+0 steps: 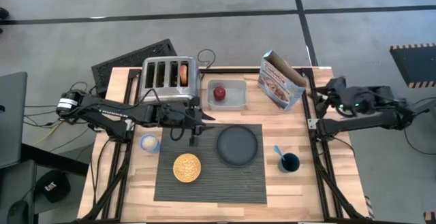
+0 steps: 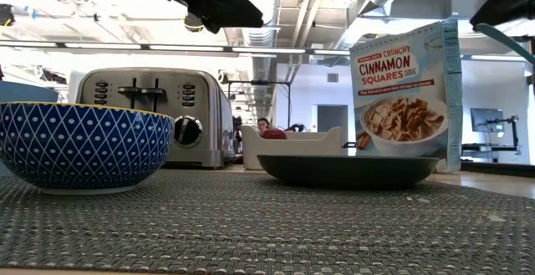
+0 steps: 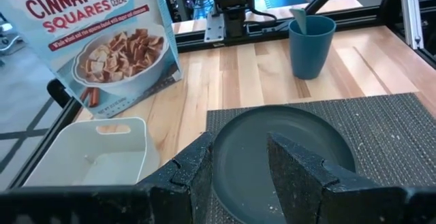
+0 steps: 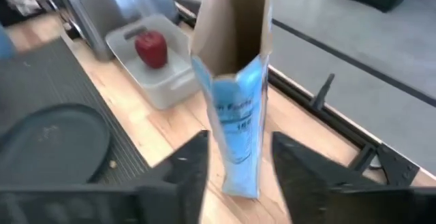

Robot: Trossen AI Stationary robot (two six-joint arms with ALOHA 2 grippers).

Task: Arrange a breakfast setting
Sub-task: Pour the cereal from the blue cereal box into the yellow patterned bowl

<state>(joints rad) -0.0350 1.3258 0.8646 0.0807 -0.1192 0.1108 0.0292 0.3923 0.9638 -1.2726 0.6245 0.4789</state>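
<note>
On the placemat (image 1: 210, 183) the plate (image 1: 238, 145) and the cereal-filled bowl (image 1: 187, 167) are set, the cup (image 1: 290, 162) beside, but the apple (image 1: 219, 92) waits in its tray (image 1: 237, 101), while the left gripper (image 1: 194, 137) hovers parted and empty and the right gripper (image 4: 235, 166) stands spread beside the cereal box (image 4: 235, 108).

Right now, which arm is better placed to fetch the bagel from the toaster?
Left, probably. Its claw hangs open over the placemat just in front of the toaster holding the bagel; the right claw is beyond the cereal box.

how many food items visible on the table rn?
3. A bagel sits in a toaster slot, a red apple in the white tray, and the cereal-filled bowl on the placemat. The cereal box contents are hidden.
</note>
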